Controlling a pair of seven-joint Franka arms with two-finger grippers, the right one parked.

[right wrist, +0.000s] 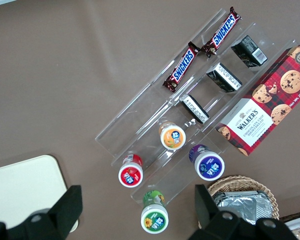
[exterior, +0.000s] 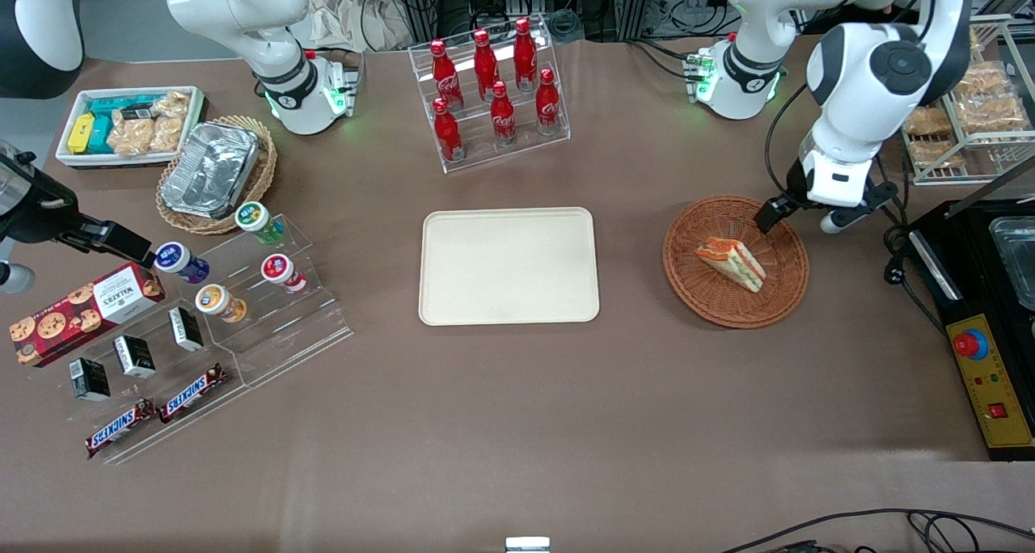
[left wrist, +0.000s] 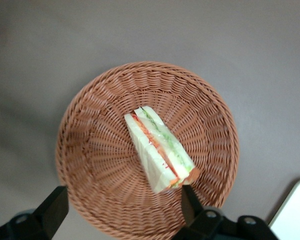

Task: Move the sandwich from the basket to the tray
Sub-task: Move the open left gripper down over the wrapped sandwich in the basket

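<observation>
Overhead, a brown table point(exterior: 517, 424) is seen from the front. A round reddish-brown wicker basket point(exterior: 711, 294) sits toward the working arm's end of the table, and a triangular sandwich point(exterior: 732, 263) lies in its middle, white bread on its flat side with orange, red and green filling showing along the cut edge. The left arm's gripper point(exterior: 796, 216) hovers above the basket's rim, on the side farther from the front camera. Its two dark fingers point(left wrist: 52, 210) are spread wide apart and hold nothing; in the wrist view the sandwich point(left wrist: 160, 149) lies between and beneath them, untouched, inside the basket point(left wrist: 90, 150).

Beside the basket, at the table's centre, lies a cream rectangular tray point(exterior: 509, 266) with rounded corners, bare. Farther from the camera than the tray stands a clear tiered rack of red cola bottles point(exterior: 492, 92). Toward the parked arm's end are a tan wicker basket holding a foil container point(exterior: 212, 170), a clear stepped stand with small cups point(exterior: 242, 270) and Snickers bars point(exterior: 154, 414), and a Walkers cookie box point(exterior: 85, 312).
</observation>
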